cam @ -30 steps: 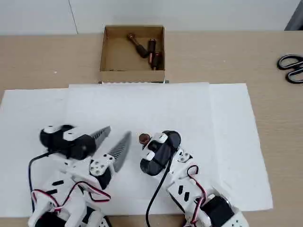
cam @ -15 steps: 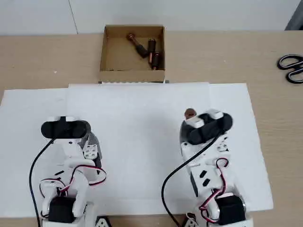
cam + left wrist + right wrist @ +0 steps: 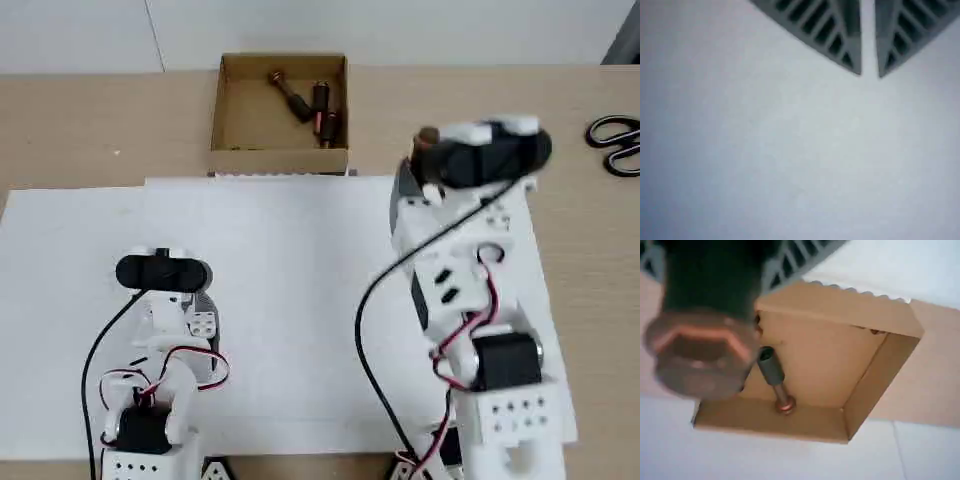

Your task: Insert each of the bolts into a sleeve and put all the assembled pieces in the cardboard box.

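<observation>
Overhead, two wrist closeups; shared box (image 3: 280,160)

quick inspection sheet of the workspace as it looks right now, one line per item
surface: wooden table, white paper over its near part
job's things: cardboard box holds assembled pieces; one more bolt-in-sleeve piece is held up near the box
clutter: scissors at the table's far right edge
grippers: right gripper shut on the bolt-in-sleeve piece; left gripper over bare paper, nothing in it
cables: black cables run along both arms, with red and white wires on them
surroundings: white wall behind the table
</observation>
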